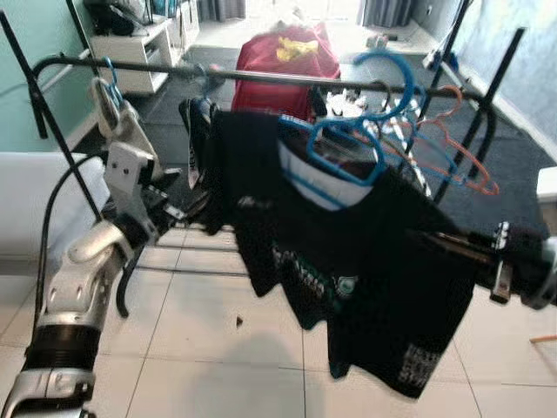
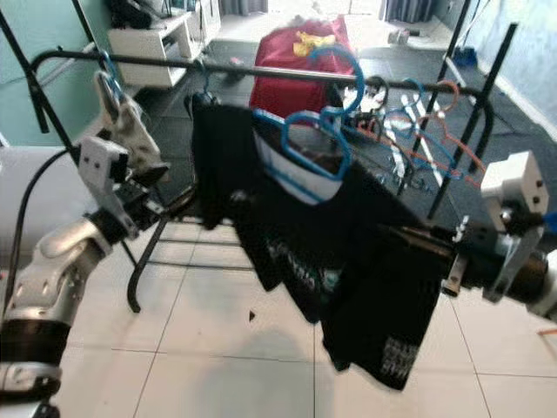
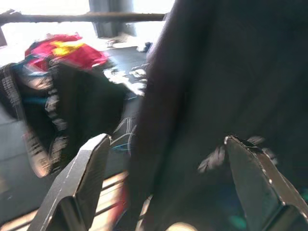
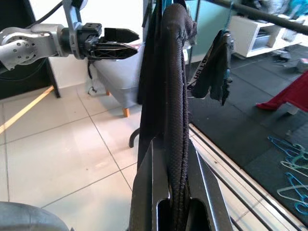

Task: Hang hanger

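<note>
The blue hanger [image 1: 348, 144] carrying the black T-shirt [image 1: 365, 261] is raised near the rail [image 1: 261, 77], its hook not yet over it; the next move likely lifts the hook onto the bar. The right gripper [image 4: 175, 192] pinches the shirt fabric; the left gripper [image 3: 168, 187] has fingers spread beside the cloth.

Silver jointed arms, black ribbed cuffs, black cable on left arm [image 1: 83, 261]; white wrist blocks; black-fingered tools.
</note>
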You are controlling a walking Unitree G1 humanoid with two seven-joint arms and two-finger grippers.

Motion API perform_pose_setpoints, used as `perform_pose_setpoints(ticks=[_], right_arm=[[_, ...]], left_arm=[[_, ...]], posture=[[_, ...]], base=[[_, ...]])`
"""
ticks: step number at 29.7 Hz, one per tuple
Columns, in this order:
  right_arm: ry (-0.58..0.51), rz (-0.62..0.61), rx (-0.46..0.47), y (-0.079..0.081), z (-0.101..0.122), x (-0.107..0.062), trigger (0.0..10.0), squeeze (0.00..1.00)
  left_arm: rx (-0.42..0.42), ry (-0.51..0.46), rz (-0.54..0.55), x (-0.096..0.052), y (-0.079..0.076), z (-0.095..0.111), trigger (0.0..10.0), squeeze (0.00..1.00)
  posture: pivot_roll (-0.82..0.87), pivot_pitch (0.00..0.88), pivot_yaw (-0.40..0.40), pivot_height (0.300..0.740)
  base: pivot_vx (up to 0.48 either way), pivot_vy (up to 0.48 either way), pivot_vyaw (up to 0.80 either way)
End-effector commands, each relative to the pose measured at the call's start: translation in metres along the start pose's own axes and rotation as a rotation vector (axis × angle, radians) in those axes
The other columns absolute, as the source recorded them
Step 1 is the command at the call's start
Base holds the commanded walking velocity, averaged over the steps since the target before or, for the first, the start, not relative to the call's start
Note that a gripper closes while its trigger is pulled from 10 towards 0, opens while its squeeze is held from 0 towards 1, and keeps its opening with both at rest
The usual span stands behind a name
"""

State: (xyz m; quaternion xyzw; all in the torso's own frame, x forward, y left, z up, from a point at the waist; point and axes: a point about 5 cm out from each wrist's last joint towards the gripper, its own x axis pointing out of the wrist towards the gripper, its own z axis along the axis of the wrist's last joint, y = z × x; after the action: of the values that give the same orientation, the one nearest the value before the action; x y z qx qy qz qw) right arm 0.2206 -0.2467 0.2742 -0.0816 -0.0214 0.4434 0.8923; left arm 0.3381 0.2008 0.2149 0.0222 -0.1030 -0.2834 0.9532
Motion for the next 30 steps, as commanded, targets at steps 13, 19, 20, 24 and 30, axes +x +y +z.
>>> perform_pose_setpoints(ticks=[13, 19, 20, 24, 30], right_arm=[[-0.039, 0.144, 0.012, 0.016, 0.018, -0.002, 0.0, 0.0], [-0.06, 0.168, 0.011, 0.017, 0.023, -0.001, 0.0, 0.0], [-0.07, 0.173, 0.01, 0.017, 0.025, 0.0, 0.0, 0.0], [-0.081, 0.175, 0.007, 0.017, 0.027, 0.001, 0.0, 0.0], [-0.092, 0.169, 0.0, 0.017, 0.03, 0.001, 0.0, 0.0]], left_arm=[[0.014, -0.112, -0.127, -0.017, 0.023, 0.041, 10.0, 0.0], [-0.021, -0.139, -0.238, -0.019, 0.018, 0.051, 7.1, 0.0], [-0.053, -0.143, -0.303, -0.019, 0.01, 0.051, 0.0, 0.0], [-0.125, -0.12, -0.424, -0.019, -0.009, 0.042, 0.0, 0.0], [-0.16, -0.089, -0.48, -0.018, -0.021, 0.032, 0.0, 0.0]], posture=[[-0.13, 0.069, -0.016, 0.74], [-0.12, 0.068, -0.015, 0.74], [-0.12, 0.068, -0.015, 0.74], [-0.13, 0.07, -0.013, 0.74], [-0.13, 0.073, -0.012, 0.74]], base=[[0.0, 0.0, 0.0], [0.0, 0.0, 0.0], [0.0, 0.0, 0.0], [0.0, 0.0, 0.0], [0.0, 0.0, 0.0]])
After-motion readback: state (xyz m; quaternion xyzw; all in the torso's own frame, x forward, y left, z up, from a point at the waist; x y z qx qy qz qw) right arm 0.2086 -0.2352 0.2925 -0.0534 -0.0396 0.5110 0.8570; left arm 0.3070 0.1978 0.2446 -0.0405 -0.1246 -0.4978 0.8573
